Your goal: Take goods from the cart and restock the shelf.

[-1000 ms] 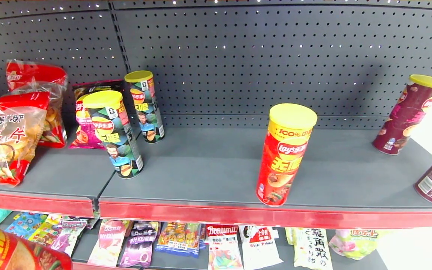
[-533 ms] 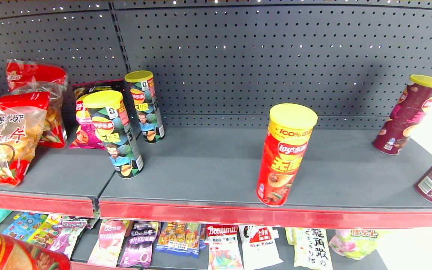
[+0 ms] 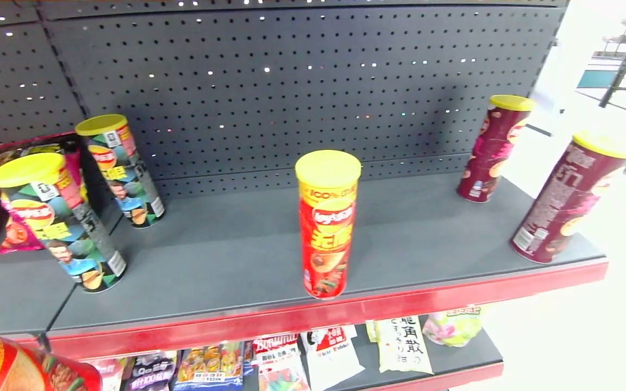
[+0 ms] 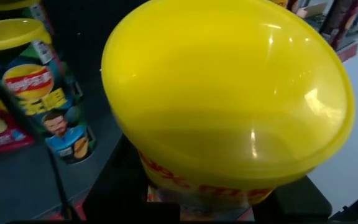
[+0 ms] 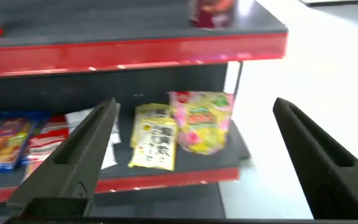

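A red chip can with a yellow lid sits in my left gripper, which is shut on its body; the lid hides most of the fingers. The same can pokes in at the head view's lower left, below the grey shelf board. On that board another red can stands upright near the front edge. My right gripper is open with nothing between its fingers, facing the lower shelf's snack bags.
Two green-patterned cans stand at the shelf's left, two maroon cans at its right end. Bare board lies either side of the red can. Snack bags lie below the red front lip.
The head camera has swung to the right, so the whole shelf picture has slid left. The cans on the shelf keep their places. The held can stays at the lower left.
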### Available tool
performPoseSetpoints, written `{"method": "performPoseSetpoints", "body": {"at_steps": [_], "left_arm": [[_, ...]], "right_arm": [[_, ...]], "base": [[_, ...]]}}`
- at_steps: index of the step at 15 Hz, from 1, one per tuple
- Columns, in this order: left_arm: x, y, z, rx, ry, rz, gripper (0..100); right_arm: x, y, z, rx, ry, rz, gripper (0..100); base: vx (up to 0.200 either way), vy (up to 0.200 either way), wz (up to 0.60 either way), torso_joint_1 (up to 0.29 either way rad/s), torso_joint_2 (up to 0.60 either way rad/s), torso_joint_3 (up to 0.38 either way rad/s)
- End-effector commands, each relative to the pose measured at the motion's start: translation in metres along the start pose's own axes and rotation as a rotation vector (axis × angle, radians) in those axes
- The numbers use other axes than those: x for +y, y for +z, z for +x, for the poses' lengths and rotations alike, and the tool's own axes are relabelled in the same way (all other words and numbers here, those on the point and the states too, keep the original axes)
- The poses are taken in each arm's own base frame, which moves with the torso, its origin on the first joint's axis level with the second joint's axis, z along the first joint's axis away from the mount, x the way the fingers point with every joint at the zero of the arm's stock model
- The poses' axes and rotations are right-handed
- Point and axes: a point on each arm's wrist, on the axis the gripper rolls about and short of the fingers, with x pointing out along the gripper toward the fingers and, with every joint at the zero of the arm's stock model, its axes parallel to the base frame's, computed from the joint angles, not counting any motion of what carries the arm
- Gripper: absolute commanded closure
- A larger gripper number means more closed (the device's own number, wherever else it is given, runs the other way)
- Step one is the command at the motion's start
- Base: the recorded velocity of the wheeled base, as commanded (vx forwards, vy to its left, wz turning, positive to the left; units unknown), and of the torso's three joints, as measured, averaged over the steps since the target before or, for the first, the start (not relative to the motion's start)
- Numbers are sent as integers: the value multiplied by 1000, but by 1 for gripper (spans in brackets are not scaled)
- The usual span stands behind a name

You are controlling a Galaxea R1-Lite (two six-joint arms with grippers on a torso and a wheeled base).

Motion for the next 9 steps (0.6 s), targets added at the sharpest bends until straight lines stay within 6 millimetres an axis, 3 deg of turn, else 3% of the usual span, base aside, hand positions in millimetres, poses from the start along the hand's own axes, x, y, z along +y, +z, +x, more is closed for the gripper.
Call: {"method": "performPoseSetpoints", "body": {"at_steps": [1,2,6,9], "left_arm": [[0,-1,0,5,0,-2,100],[0,-1,1,7,0,-2,100],[4,1,12,49,0,-16,100],[15,6,46,91,-3,-28,100]], "right_arm": [[0,0,0,-1,2,2,0],[0,0,0,-1,2,2,0],[0,0,0,-1,0,3,0],[0,0,0,-2,0,3,0]], "base": [[0,0,-600,-2,2,2],[0,0,-600,7,7,2],[0,0,0,0,0,0],[0,0,0,0,0,0]]}}
